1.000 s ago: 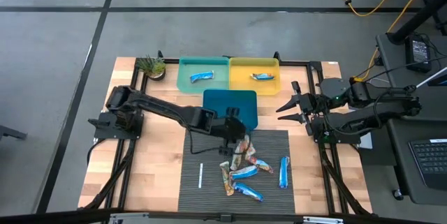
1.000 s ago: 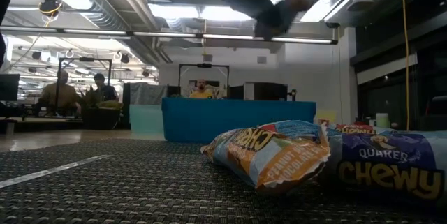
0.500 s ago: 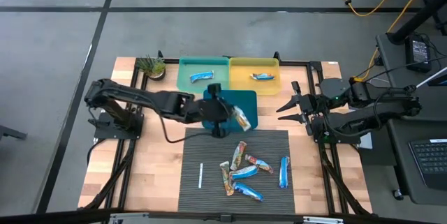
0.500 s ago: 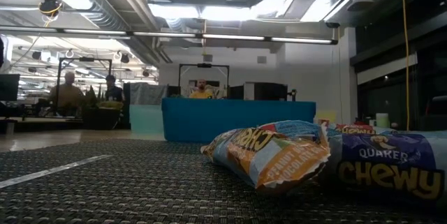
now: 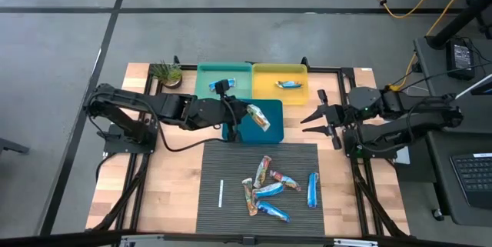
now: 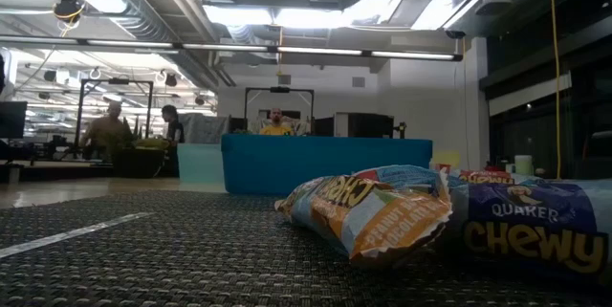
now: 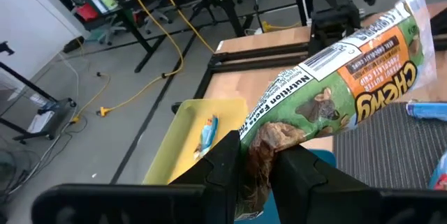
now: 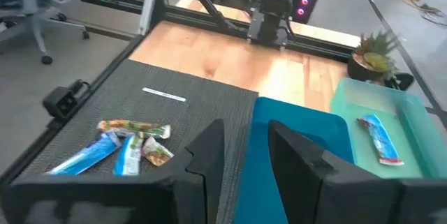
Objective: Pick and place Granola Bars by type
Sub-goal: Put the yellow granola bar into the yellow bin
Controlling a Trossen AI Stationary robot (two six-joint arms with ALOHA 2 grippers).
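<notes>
Now the left gripper [image 5: 244, 115], clamped on one end of a green-orange granola bar [image 5: 258, 117] above the blue tray [image 5: 273, 128], carries something light, crinkly, prob. slippery; right gripper [image 5: 314, 116] waits beside tray w/ fingers apart.

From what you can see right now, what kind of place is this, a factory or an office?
Most likely a robotics lab in an open-plan workspace. A wooden table carries two arms, the left gripper holding a granola bar over sorting trays; people sit at desks beyond, under exposed ceiling ducts.
</notes>
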